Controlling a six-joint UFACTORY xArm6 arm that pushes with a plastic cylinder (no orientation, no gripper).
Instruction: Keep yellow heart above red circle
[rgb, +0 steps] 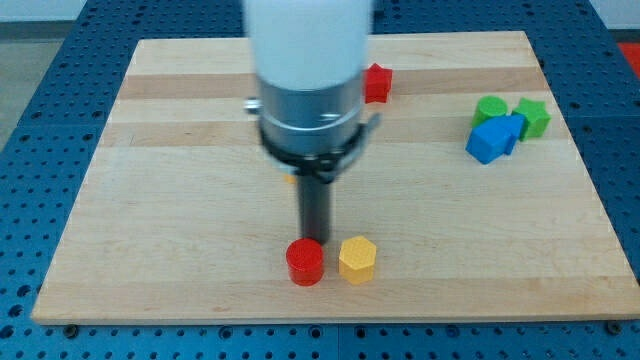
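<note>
The red circle (305, 262) lies near the board's bottom edge, left of centre. My tip (313, 240) is right at its top edge; I cannot tell if they touch. A small sliver of a yellow block (290, 178) shows at the left of the rod, above the red circle in the view. The arm's body hides most of it, so I cannot make out its shape. A yellow hexagon (357, 259) lies just to the right of the red circle.
A red block (378, 82) sits near the board's top, partly hidden by the arm. At the view's right, two green blocks (490, 106) (535, 117) and a blue block (493, 138) are bunched together. The wooden board (150, 200) rests on a blue perforated table.
</note>
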